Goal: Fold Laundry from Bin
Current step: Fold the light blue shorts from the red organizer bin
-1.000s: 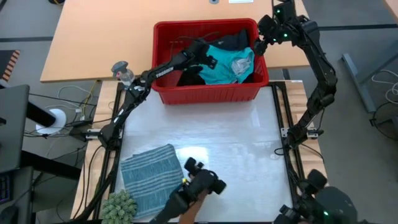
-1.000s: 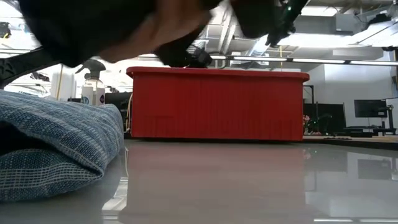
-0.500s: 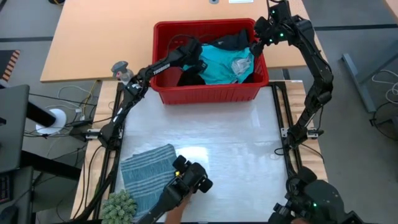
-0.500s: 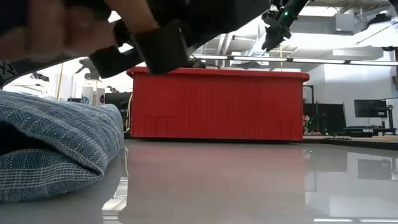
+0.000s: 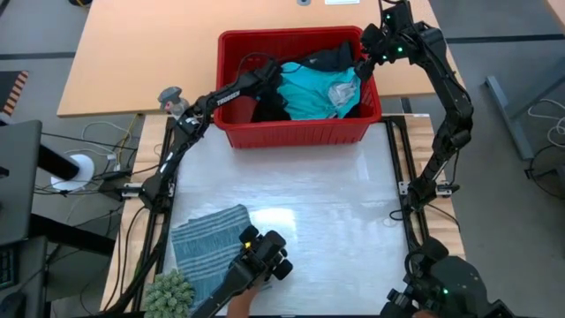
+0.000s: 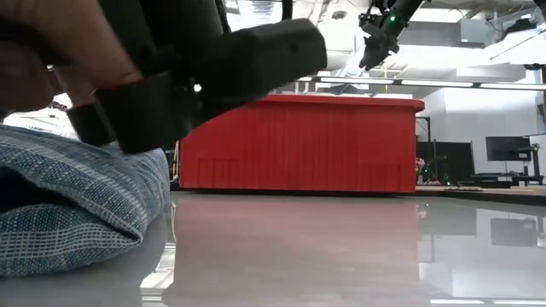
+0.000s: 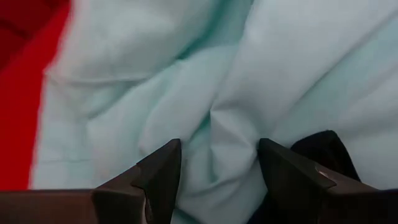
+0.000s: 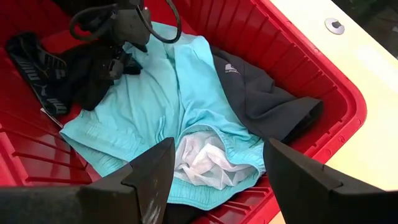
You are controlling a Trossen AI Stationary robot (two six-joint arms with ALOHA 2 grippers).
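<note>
Left wrist view: the left pincer [image 7: 217,180], spread just above the turquoise garment [image 7: 205,81], should pinch one fold only.

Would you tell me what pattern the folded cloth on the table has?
Blue-grey stripes on the folded cloth, clearest in the high view.

Your white tabletop [image 5: 335,190] carries the red bin [image 5: 300,131] at its far edge and a folded blue-grey striped garment [image 5: 207,243] at the near-left corner.

One bin [image 5: 300,132] — one turquoise garment [image 5: 309,93] — one striped garment [image 5: 207,243].
</note>
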